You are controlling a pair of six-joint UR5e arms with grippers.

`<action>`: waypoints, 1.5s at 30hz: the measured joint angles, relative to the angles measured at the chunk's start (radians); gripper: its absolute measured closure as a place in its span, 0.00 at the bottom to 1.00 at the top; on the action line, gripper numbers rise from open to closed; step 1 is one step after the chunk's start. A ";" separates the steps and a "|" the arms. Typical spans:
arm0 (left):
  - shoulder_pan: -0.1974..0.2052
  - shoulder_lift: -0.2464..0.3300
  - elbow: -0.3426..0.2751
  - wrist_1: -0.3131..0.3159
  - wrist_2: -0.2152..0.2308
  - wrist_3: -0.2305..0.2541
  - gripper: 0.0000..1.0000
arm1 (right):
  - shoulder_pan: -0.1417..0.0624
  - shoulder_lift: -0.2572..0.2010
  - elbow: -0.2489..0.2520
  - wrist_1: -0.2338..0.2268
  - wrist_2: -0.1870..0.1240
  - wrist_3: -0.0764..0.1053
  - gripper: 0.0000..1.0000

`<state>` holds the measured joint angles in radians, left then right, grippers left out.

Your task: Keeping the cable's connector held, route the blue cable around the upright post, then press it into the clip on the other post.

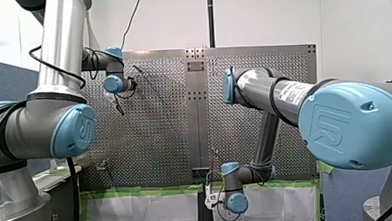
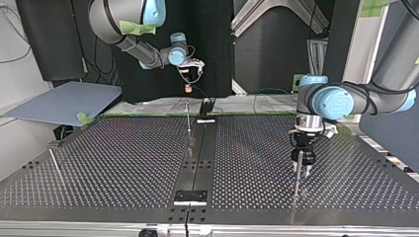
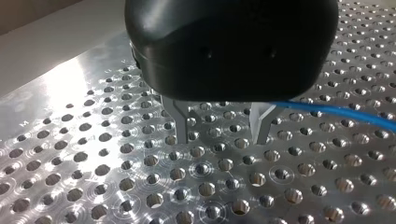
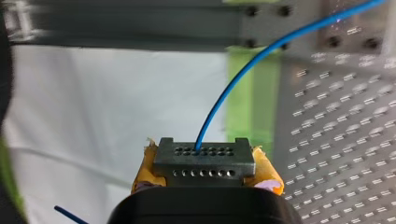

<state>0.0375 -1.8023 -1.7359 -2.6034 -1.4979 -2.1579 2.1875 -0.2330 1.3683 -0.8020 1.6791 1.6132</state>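
At my left tool (image 3: 222,139) the metal fingers are apart with nothing seen between them, tips low over the table (image 3: 93,177). The blue cable (image 3: 327,110) comes off the outer side of one finger and runs away sideways, long axis roughly in line with the finger gap. Can't tell if it touches that finger or passes just behind it. In the top view a thin upright post (image 2: 296,182) stands just under and ahead of this tool, so I judge the left arm is nearer for routing.

Well apart, my right tool (image 4: 205,173) has yellow pads clamped on the connector (image 4: 204,157), held off the table's edge. The cable leaves the connector's face ahead of that tool and arcs toward the table.

Cable: thin, bright blue, smooth curve, no kinks seen. Connector: small grey block with rows of holes. The clip is too small to pick out.
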 joint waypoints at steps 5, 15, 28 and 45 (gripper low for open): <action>0.000 0.000 0.000 0.000 0.000 -0.003 0.35 | -0.008 0.048 0.002 -0.012 0.005 0.001 1.00; 0.000 0.000 0.000 0.000 0.000 -0.006 0.35 | -0.028 0.134 0.003 -0.036 0.007 0.015 1.00; -0.002 0.000 0.000 -0.004 0.015 -0.006 0.00 | -0.039 0.148 0.007 -0.036 0.007 0.015 1.00; -0.007 0.000 0.000 -0.027 -0.013 -0.001 0.00 | -0.050 0.129 0.067 -0.083 0.021 0.009 1.00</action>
<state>0.0303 -1.8026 -1.7361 -2.6307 -1.5108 -2.1591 2.1377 -0.1043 1.4349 -0.8850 1.6998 1.6224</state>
